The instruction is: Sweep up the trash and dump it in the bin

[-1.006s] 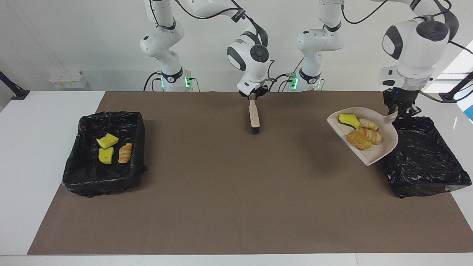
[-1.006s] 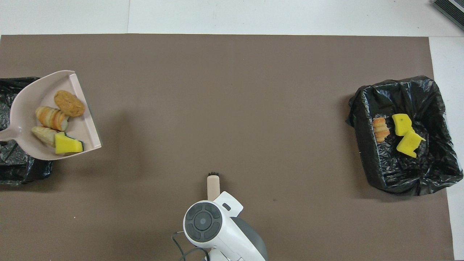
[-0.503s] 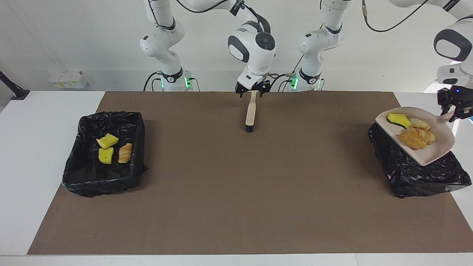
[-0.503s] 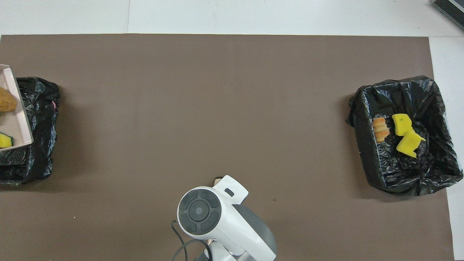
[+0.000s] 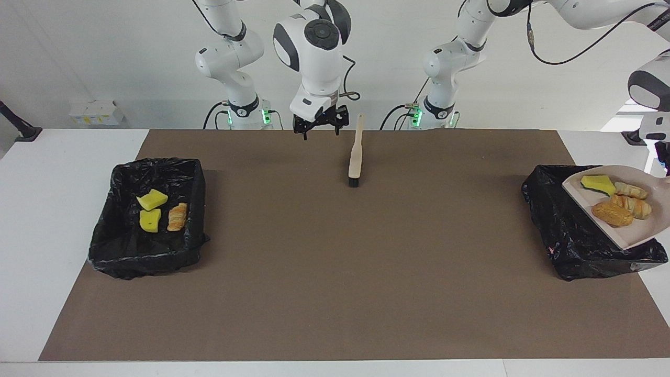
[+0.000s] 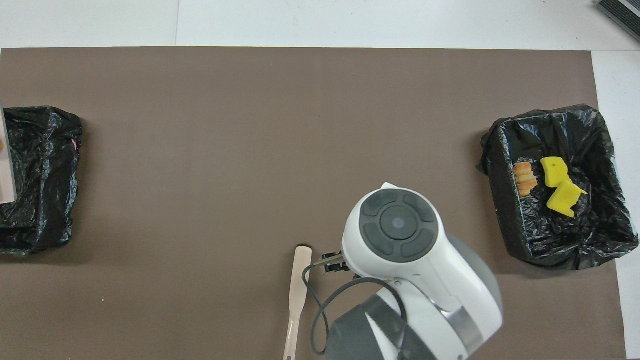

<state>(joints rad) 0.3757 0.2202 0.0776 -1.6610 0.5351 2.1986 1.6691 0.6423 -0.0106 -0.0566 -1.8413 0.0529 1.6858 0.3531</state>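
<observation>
The beige dustpan hangs tilted over the black-lined bin at the left arm's end of the table. It carries trash: a yellow sponge chunk and golden bread pieces. My left gripper is cut off by the facing view's edge and stays shut on the dustpan's handle. A wooden brush lies on the brown mat near the robots, bristles pointing away from them. My right gripper hovers open and empty beside the brush, toward the right arm's end. The overhead view shows only a sliver of the dustpan.
A second black-lined bin at the right arm's end holds two yellow sponge chunks and a bread piece. The brown mat covers most of the table between the bins. In the overhead view my right arm's wrist hides part of the mat.
My right gripper opened, let go of the brush, rose and swung toward the right arm's end. The left arm carried the loaded dustpan out over its bin.
</observation>
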